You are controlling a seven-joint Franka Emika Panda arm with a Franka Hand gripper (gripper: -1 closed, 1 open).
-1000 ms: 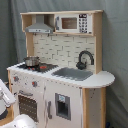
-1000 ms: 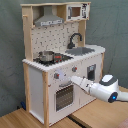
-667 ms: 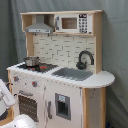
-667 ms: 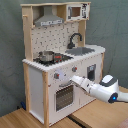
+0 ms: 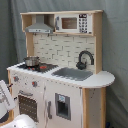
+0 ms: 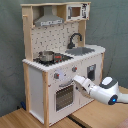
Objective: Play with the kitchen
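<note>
In the first exterior view, the kitchen [image 5: 60, 70] filled most of the frame, standing before a grey curtain [image 5: 114, 50]. A small pot [image 5: 31, 61] sat on the stove at the first exterior view's left, a grey sink [image 5: 75, 73] lay to its right, and a black faucet [image 5: 85, 59] rose behind the sink. A hood [image 5: 40, 25] hung above the stove, with a microwave [image 5: 74, 23] beside it on the top shelf. Below were the windowed oven door [image 5: 29, 106] and a cupboard door. Part of the white robot arm [image 5: 5, 100] showed at the lower left edge; the pincer's dark fingertips were in sight here, by the oven.

In the second exterior view, the kitchen [image 6: 45, 80] stood on a wooden surface [image 6: 20, 120], seen from its other side. The white arm [image 6: 107, 90] reached in from the second exterior view's right, and the pincer [image 6: 76, 81] was at the front panel, just above the oven door [image 6: 64, 96] and below the knobs [image 6: 56, 76]. Its fingers were spread. The pot [image 6: 46, 55] sat on the stove, with the sink [image 6: 80, 50] and faucet [image 6: 75, 39] beyond.
</note>
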